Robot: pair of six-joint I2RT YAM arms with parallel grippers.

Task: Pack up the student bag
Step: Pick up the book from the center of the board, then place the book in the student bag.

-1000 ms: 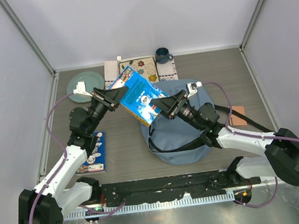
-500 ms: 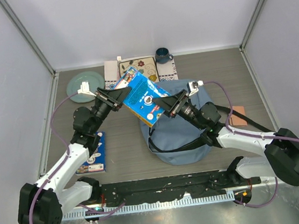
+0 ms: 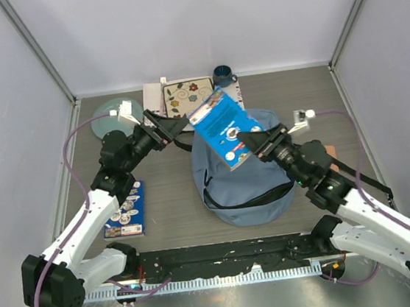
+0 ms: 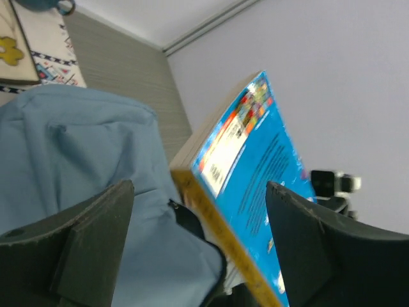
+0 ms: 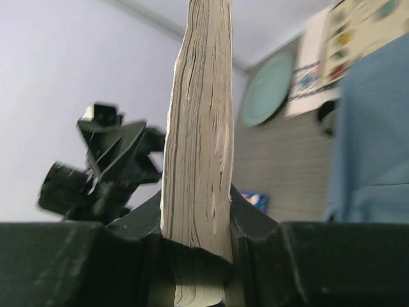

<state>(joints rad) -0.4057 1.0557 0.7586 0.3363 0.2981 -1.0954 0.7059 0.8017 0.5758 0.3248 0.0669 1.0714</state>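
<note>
The student bag [image 3: 242, 182] lies light blue and soft at the table's middle, and also fills the left wrist view [image 4: 77, 141]. Above its far edge hangs a thick blue book [image 3: 220, 126], tilted. My right gripper [image 3: 252, 142] is shut on the book's lower corner; in the right wrist view its page edge [image 5: 198, 115] stands clamped between the jaws [image 5: 198, 220]. My left gripper [image 3: 175, 127] is open just left of the book, touching nothing. From the left wrist the book [image 4: 255, 147] floats beyond the spread jaws [image 4: 198, 246]. A second blue book [image 3: 126, 207] lies flat by the left arm.
A teal plate [image 3: 117, 111], an embroidered white mat [image 3: 191, 96] and a dark blue mug [image 3: 223, 75] line the back of the table. A brownish block [image 3: 329, 155] sits right of the bag. Black straps [image 3: 355, 173] trail from the bag toward the right arm.
My left gripper opened, let go of the blue book and stayed about where it was. The right gripper closed on the book and carried it rightward over the bag's far edge.
</note>
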